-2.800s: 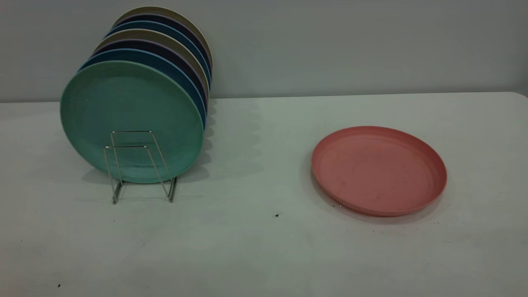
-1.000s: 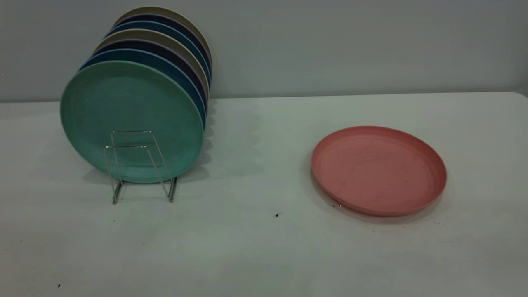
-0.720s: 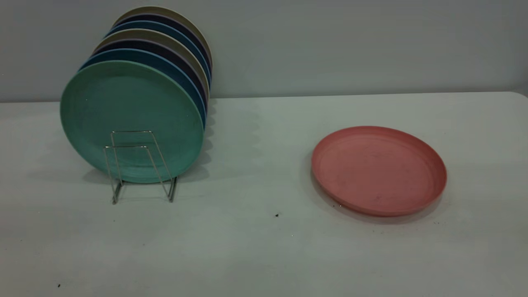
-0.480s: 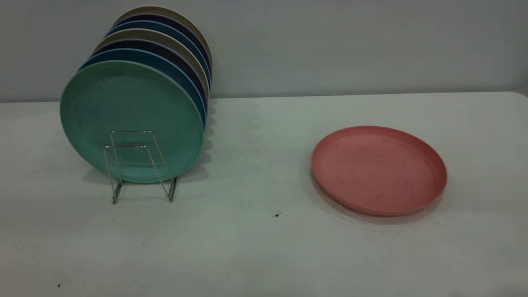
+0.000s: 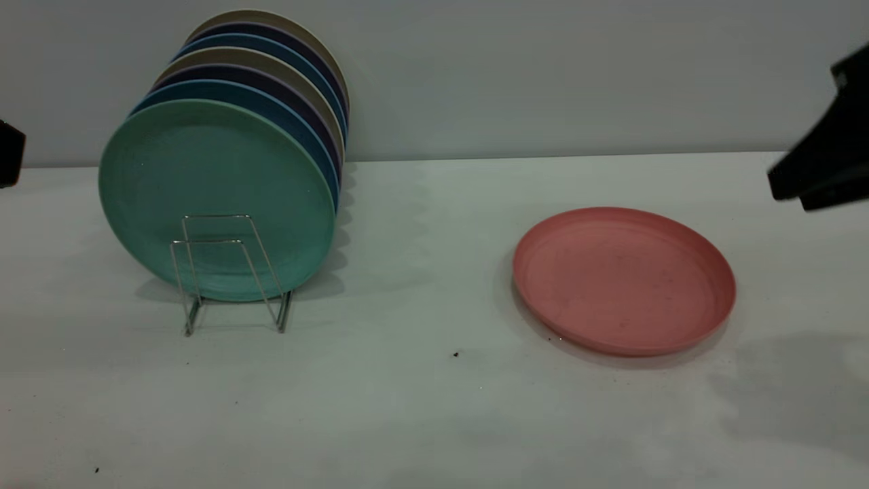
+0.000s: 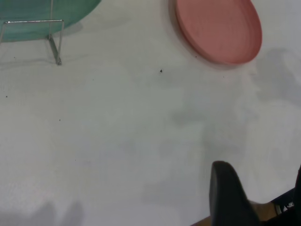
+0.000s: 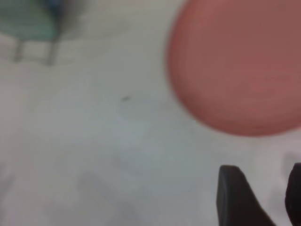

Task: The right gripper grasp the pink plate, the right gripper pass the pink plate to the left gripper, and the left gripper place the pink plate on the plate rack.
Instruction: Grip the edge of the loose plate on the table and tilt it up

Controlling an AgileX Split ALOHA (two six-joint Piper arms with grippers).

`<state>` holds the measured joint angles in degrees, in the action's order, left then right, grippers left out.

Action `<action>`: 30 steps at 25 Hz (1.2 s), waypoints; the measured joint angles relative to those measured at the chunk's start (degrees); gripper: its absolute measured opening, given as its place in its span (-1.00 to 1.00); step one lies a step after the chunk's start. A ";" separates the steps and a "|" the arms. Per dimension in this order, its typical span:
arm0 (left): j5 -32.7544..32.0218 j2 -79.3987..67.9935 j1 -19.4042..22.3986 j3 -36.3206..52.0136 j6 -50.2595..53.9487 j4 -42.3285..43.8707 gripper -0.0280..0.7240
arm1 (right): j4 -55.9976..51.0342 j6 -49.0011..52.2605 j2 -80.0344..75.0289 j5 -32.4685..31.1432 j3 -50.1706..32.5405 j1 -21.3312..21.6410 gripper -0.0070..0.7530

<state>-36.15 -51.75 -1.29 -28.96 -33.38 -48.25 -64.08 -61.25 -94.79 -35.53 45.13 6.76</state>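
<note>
Ahead of the right gripper [image 7: 261, 195], whose jaws stand apart and empty, the plate [image 5: 623, 280] lies flat on the table [image 5: 421, 407]. Best to come low at its near rim, one jaw under.

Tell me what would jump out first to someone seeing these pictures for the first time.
The pink plate catches the eye first, lying flat on the white table to the right. Next is the row of plates standing on edge in the plate rack at the left, with a teal-green plate in front. The right gripper juts in at the right edge, above and beyond the pink plate, not touching it.
</note>
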 joint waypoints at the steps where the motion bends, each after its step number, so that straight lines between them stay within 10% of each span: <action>1: -0.08 0.00 0.00 0.00 0.00 0.00 0.04 | -0.14 -0.26 -2.89 -0.27 1.27 1.19 -0.25; 30: -3.41 0.00 0.00 0.00 -0.06 0.05 0.05 | -11.96 -7.89 -39.39 2.91 25.05 2.86 -0.25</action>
<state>-39.56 -51.75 -1.29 -28.96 -33.44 -48.20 -76.04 -69.14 -134.18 -32.62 70.18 9.62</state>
